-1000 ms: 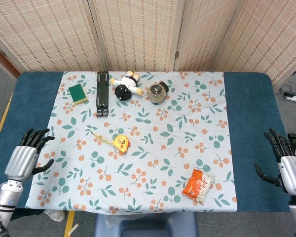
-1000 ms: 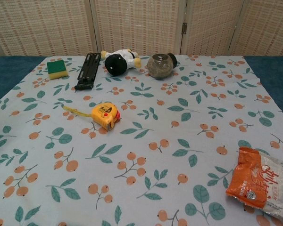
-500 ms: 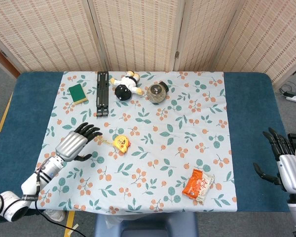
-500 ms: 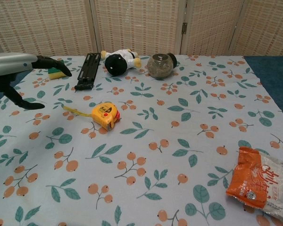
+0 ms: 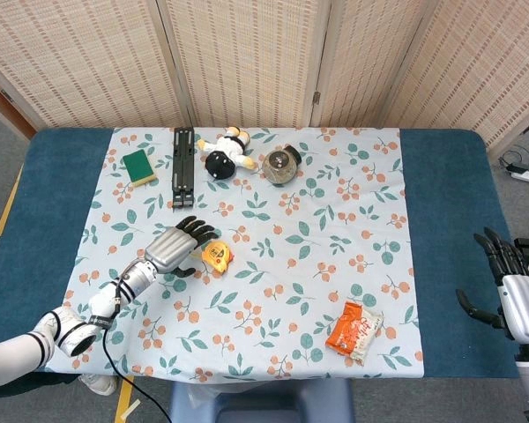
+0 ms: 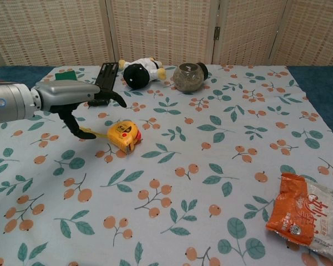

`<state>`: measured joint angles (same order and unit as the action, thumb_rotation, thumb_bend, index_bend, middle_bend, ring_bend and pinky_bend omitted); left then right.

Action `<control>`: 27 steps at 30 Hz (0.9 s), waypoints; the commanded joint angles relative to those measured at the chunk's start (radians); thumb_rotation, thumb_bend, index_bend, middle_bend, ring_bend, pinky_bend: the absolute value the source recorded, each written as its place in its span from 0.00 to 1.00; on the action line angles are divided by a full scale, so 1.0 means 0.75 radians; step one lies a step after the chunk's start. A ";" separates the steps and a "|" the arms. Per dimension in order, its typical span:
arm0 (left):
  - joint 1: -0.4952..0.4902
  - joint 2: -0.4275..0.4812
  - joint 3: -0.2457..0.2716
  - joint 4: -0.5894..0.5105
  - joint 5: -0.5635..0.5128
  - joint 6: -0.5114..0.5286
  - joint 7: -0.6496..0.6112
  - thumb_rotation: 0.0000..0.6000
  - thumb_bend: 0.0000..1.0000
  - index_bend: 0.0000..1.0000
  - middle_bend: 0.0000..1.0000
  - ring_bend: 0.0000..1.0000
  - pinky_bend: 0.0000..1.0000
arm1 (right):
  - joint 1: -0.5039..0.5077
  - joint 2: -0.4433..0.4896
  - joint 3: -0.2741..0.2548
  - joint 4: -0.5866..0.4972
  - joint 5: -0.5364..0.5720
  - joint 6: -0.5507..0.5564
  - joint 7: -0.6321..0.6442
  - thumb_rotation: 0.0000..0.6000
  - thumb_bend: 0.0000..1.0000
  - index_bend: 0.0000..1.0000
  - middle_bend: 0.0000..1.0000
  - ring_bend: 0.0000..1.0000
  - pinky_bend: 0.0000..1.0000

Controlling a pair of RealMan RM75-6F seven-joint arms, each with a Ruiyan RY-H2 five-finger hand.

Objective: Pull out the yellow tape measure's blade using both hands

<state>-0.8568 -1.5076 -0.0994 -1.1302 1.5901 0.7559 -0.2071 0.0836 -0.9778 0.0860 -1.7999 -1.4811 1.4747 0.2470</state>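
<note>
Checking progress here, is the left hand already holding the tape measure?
No, the left hand hovers open beside the tape measure, which lies on the table untouched.

The yellow tape measure [image 6: 124, 136] lies on the floral cloth left of centre, orange button on top, a short stretch of blade [image 6: 92, 131] drawn out leftward.

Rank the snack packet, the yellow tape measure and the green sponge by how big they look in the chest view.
1. Snack packet, largest, though it also lies nearest the camera.
2. Yellow tape measure.
3. Green sponge, smallest, but it is farthest away and partly hidden behind the left hand, so its rank is unsure.
</note>
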 commanded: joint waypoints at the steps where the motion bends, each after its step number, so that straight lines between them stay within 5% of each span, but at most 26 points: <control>1: -0.043 -0.034 0.007 0.034 -0.030 -0.063 0.004 1.00 0.34 0.16 0.13 0.09 0.00 | 0.001 -0.003 0.003 0.004 0.008 -0.004 0.001 1.00 0.39 0.00 0.00 0.00 0.00; 27: -0.157 -0.205 0.043 0.252 -0.100 -0.124 0.024 1.00 0.34 0.27 0.19 0.15 0.00 | -0.005 -0.012 0.014 0.010 0.046 -0.022 -0.005 1.00 0.39 0.00 0.00 0.00 0.00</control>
<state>-0.9742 -1.6608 -0.0673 -0.9415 1.5150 0.6626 -0.1890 0.0794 -0.9870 0.0966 -1.7924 -1.4465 1.4584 0.2431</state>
